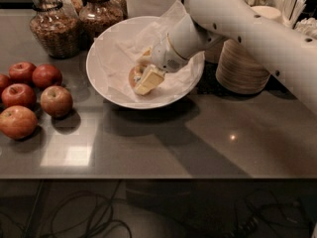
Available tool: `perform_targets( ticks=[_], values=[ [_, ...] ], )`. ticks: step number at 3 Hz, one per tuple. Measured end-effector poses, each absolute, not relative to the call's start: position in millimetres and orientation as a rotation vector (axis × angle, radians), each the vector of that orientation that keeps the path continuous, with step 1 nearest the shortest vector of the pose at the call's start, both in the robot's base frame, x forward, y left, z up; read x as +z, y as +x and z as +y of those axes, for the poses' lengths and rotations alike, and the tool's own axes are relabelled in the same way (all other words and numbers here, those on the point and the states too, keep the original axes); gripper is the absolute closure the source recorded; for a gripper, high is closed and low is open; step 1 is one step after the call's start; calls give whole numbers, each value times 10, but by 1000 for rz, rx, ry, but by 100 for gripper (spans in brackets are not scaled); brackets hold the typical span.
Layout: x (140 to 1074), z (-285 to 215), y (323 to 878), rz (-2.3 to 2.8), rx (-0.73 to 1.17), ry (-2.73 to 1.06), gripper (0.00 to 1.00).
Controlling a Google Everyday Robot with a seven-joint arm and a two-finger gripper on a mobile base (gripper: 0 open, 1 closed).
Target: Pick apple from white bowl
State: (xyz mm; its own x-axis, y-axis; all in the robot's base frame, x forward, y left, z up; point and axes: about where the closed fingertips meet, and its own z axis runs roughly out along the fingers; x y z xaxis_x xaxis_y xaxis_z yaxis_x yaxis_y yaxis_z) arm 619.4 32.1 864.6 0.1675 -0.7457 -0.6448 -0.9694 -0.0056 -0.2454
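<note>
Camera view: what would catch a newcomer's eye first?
A big white arm reaches in from the picture's right, its gripper down inside the white bowl at the pale apple. Left of the bowl, red apples sit grouped on the grey table.

Six red apples (pixel 56 100) are counted, four glass jars (pixel 54 31), one beige bowl stack (pixel 242 71), one white bowl (pixel 99 68) — within it one apple (pixel 134 76), one gripper (pixel 147 81).
</note>
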Motion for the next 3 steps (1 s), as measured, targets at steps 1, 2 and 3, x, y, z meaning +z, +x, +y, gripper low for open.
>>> perform_targets(
  ticks=[1,2,3],
  values=[
    [8669,346,6181,1614,450,-1796,100],
    [8880,375,6137,1549,463,-1766,100],
    [9183,341,6086,1480,454,-1723,100]
  ],
)
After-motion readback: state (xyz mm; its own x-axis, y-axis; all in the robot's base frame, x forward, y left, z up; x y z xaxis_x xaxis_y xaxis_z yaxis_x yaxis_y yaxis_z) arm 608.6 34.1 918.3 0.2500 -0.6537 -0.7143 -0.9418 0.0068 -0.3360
